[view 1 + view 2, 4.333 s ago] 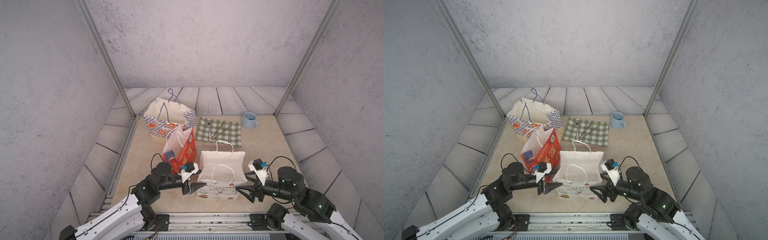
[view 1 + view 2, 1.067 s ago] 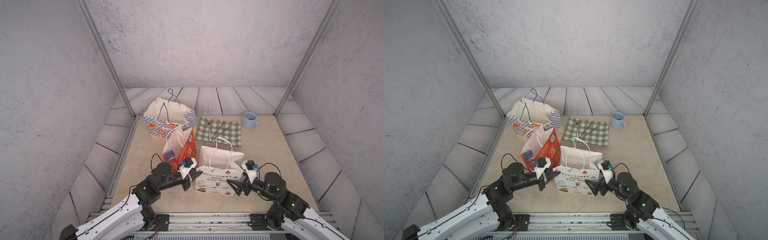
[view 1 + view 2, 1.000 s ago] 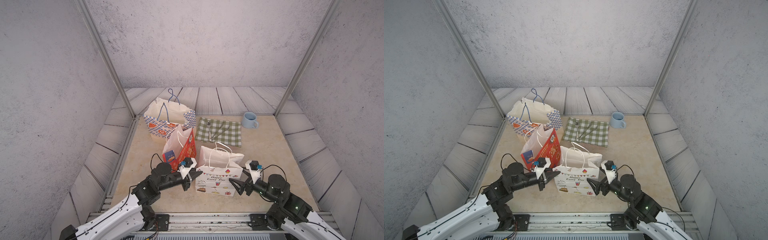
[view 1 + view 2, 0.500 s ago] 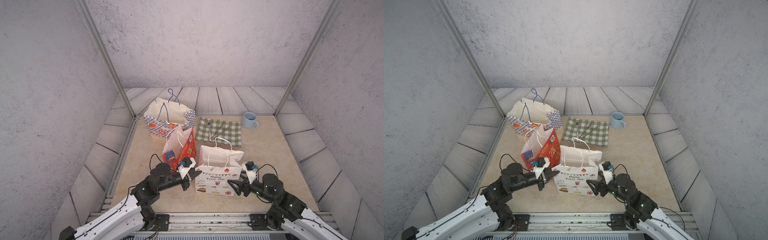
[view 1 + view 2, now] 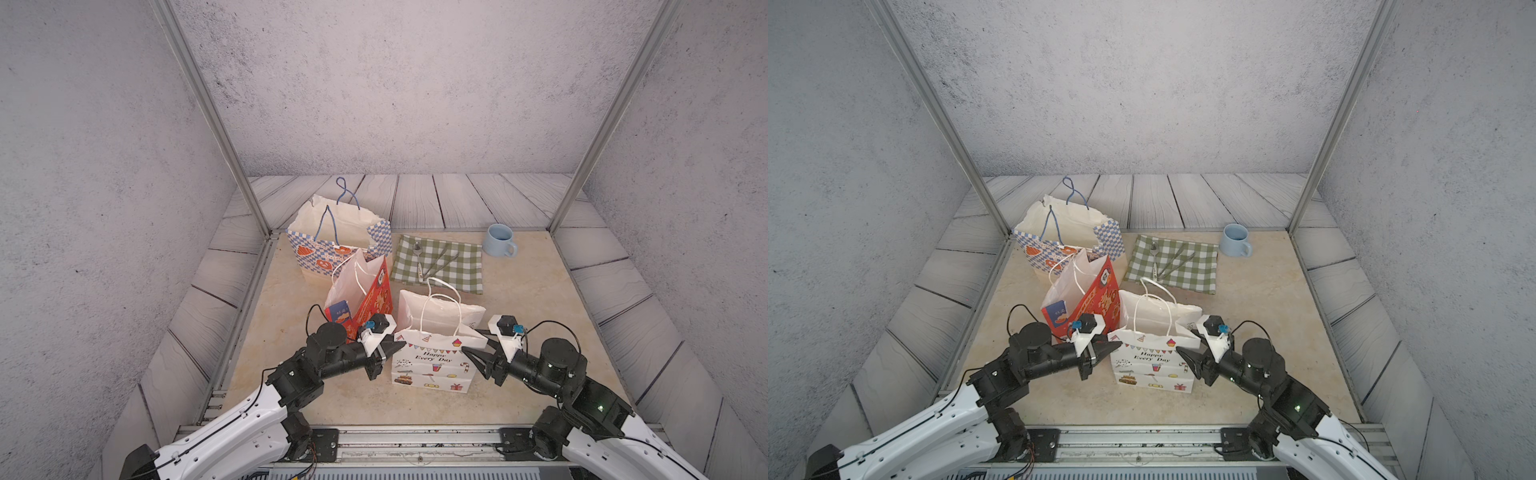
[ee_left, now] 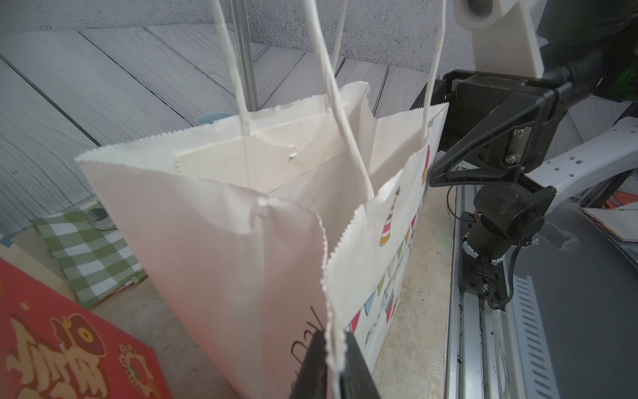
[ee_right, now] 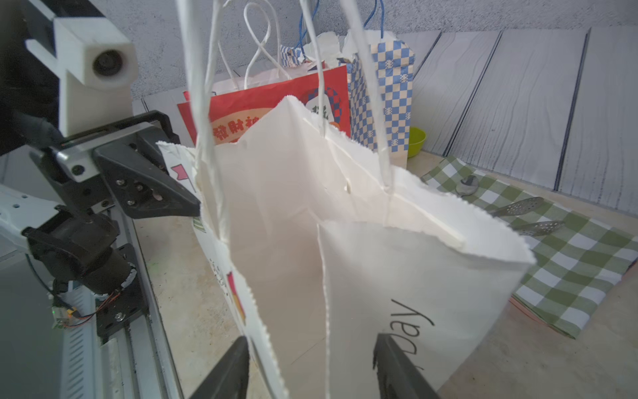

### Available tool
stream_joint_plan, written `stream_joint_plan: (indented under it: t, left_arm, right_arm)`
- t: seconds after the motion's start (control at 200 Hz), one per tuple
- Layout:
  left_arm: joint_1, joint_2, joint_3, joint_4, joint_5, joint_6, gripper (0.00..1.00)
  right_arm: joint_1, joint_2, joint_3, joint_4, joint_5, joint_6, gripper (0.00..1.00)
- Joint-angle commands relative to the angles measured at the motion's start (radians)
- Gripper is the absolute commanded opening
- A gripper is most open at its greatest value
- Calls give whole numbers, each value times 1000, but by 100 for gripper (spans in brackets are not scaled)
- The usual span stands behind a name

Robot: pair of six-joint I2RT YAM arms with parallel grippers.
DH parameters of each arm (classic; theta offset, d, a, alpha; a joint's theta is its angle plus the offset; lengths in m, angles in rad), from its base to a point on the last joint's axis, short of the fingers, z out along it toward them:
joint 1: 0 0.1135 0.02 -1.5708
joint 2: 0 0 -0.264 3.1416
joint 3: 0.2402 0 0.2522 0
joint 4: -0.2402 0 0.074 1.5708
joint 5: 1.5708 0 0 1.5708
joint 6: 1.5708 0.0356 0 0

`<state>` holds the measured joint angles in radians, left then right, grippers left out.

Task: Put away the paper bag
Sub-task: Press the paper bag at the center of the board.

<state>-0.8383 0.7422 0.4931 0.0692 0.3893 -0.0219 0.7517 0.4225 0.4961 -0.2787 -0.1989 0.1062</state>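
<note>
A beige, stone-patterned tabletop (image 5: 540, 299) sits inside a small, closed-in booth. Behind the tabletop rises a grey speckled back wall (image 5: 395, 83). A matching left wall (image 5: 83, 166) and right wall (image 5: 706, 145) close in on either side of the tabletop. Grey wood-grain planks (image 5: 457, 199) slope up from the tabletop's far and side edges to meet the walls. A slanted aluminium left post (image 5: 210, 112) and right post (image 5: 614, 112) rise from the tabletop's two far corners. A metal rail (image 5: 415, 444) runs along the tabletop's near edge. The light is soft and even, brightest on the back wall above the tabletop.
</note>
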Motion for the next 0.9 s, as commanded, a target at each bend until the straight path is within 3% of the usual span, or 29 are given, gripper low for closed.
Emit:
stream_joint_plan:
  t: [0.0, 0.27, 0.35, 0.425, 0.49, 0.626, 0.641, 0.661, 0.891]
  left_arm:
    - [-4, 2, 28, 9, 14, 17, 13]
    - [-4, -14, 19, 1, -8, 24, 15]
    - [-4, -17, 13, 5, -17, 25, 20]
    - [-1, -15, 7, 7, -17, 26, 33]
    - [1, -15, 7, 7, -17, 25, 55]
    - [7, -37, -4, 0, -37, 25, 85]
    - [9, -40, -5, -4, -38, 27, 95]
    - [12, -46, -5, -9, -38, 29, 100]
    - [96, -94, 11, -75, 36, 38, 99]
  right_arm:
    - [4, 31, 29, -42, -43, -80, 52]
    - [5, 65, 58, -58, -68, -120, 33]
    - [5, 67, 64, -69, -88, -132, 27]
    - [4, 66, 66, -73, -109, -148, 18]
    - [5, 68, 69, -77, -117, -155, 10]
    - [5, 78, 78, -83, -136, -161, 2]
    - [5, 79, 80, -85, -138, -162, 1]
    - [4, 80, 83, -89, -142, -163, 1]
    - [4, 81, 158, -186, -190, -197, 0]
